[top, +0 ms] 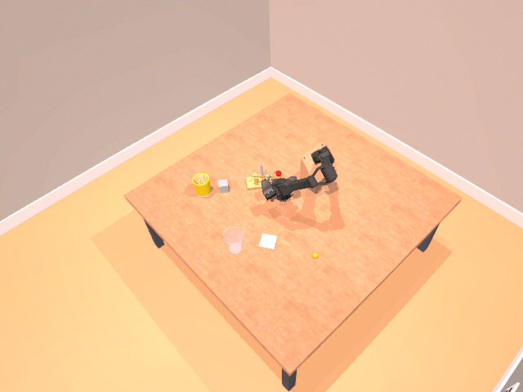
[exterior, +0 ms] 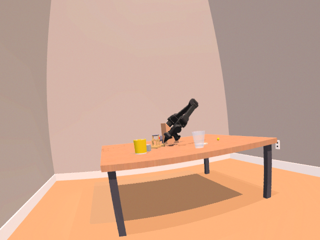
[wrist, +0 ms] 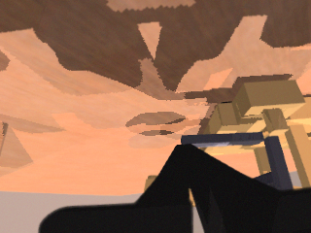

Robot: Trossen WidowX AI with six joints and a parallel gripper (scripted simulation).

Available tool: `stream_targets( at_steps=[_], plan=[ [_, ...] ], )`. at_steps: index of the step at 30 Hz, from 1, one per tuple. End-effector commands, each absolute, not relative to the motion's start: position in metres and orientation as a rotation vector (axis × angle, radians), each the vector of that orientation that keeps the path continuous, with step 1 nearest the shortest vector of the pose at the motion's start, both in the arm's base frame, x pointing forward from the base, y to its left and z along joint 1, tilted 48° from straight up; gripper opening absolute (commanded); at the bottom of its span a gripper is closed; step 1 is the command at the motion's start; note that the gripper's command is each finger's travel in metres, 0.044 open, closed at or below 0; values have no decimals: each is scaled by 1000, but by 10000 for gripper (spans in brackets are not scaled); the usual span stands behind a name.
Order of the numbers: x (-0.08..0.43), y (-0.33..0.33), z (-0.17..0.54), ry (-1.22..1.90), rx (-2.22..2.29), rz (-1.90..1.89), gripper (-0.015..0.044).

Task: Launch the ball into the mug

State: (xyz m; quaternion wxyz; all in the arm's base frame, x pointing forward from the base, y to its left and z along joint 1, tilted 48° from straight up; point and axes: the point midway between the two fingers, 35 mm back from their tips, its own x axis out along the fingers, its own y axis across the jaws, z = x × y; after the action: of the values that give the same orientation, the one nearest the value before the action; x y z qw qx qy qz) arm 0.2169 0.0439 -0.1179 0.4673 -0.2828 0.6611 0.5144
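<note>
The wooden catapult [top: 252, 183] [exterior: 155, 146] [wrist: 272, 97] stands on the table, with dark blue bars on its frame. The red ball [top: 278, 173] [exterior: 159, 138] shows beside the arm, at the catapult's end away from the mug. The ball is hidden in the wrist view, and its holder is mostly hidden behind the gripper. My gripper [exterior: 164, 141] [wrist: 183, 151] is shut and empty, low beside the catapult, with its tips overlapping a blue bar in the wrist view. The yellow mug [top: 203, 187] [exterior: 140, 146] stands upright beyond the catapult's other end.
A grey cube [top: 223, 185] [exterior: 148, 148] stands between catapult and mug. A clear cup [top: 233, 238] [exterior: 198, 139], a white square [top: 268, 241] and a yellow ball [top: 315, 256] [exterior: 218, 138] are on the table. A wooden block [top: 310, 157] [exterior: 163, 131] stands by the arm's base.
</note>
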Motion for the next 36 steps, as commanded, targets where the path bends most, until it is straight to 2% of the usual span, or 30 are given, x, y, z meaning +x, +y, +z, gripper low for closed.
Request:
stream_targets(
  at_steps=[1,8,16,20,36],
  plan=[
    [215,49,-123,1624,-687,1261,0],
    [215,61,-132,1624,-686,1262,0],
    [252,8,-23,1620,-697,1258,0],
    [252,3,-11,1621,-697,1258,0],
    [329,-27,-50,1565,-309,856,420]
  ],
)
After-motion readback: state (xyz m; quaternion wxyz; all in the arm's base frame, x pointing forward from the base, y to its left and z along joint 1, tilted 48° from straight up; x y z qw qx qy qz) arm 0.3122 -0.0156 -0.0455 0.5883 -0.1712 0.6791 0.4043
